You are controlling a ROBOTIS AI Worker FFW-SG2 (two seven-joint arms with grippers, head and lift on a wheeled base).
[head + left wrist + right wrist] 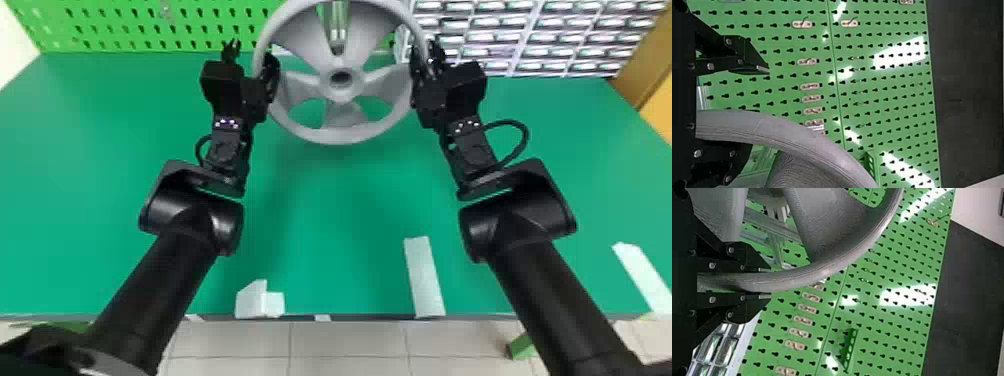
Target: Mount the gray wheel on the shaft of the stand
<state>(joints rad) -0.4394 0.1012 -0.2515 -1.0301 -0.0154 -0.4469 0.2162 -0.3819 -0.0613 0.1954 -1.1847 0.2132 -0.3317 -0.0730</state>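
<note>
We've got the gray wheel [341, 136] up above the bench [340, 210], broad face toward us, in front of the stand [339, 17]. Right gripper [426, 50] pinches the rim, one finger inside, one outside, so it likely carries the load on that side. Left gripper [252, 49] is spread: rim passes between its fingers, near the inner one, with a clear gap to the outer, so no clamp there. Grippers sit on opposite sides of the hub [341, 94], which should help us keep the wheel level and fight twist. Bore looks dark; can't tell whether the shaft is in it, so we can't call it mounted. Our read: final alignment or seating, late in the job. If unseated, we'd close left, center bore on shaft, then push evenly. One-sided grip could let the wheel tilt and jam; check seating before right lets go.
</note>
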